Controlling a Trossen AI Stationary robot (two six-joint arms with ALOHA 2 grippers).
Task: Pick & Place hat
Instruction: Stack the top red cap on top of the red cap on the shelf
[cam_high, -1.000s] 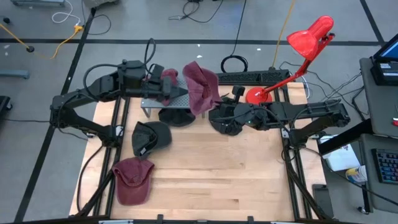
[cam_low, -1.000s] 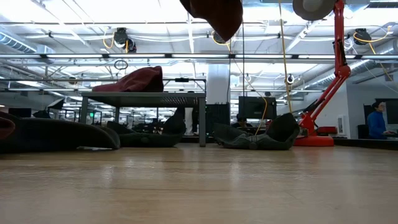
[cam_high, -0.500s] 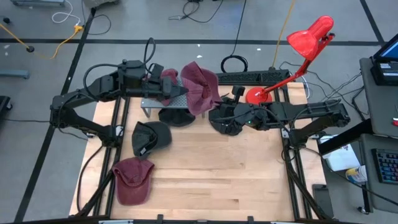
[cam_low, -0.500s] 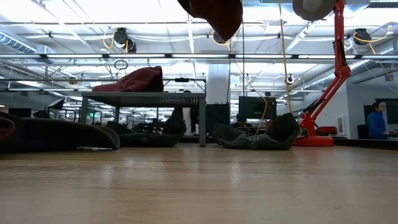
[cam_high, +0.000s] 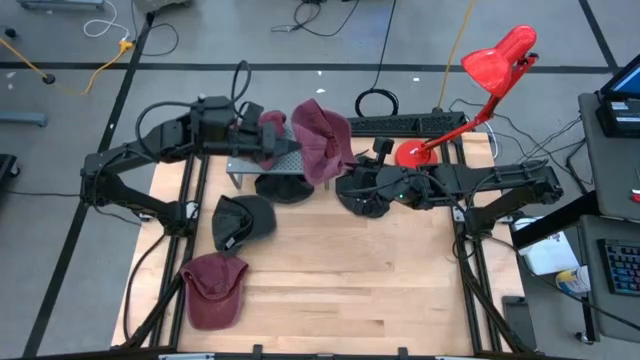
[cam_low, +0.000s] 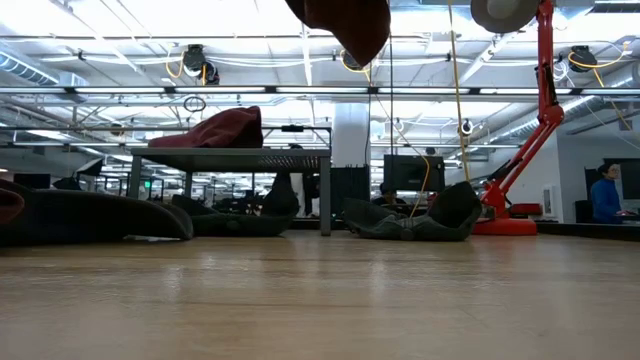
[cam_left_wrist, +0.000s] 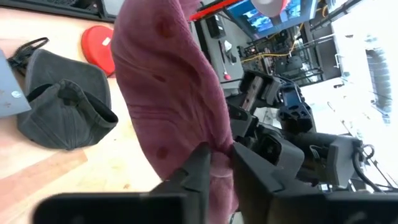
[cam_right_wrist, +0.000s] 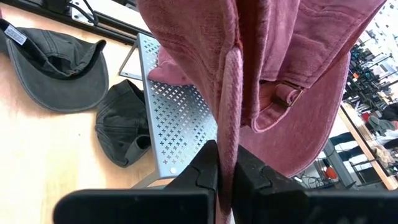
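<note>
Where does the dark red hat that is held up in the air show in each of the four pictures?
High view: the held red hat is at top centre, above the metal shelf.
Low view: it hangs down from the top edge.
Left wrist view: it fills the centre.
Right wrist view: it fills the upper half.
Shared landmark: the metal shelf, though the left wrist view shows none that I can make out.

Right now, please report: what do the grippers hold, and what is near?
Left gripper and right gripper both shut on raised maroon hat. Perforated metal shelf below holds another maroon hat.
</note>
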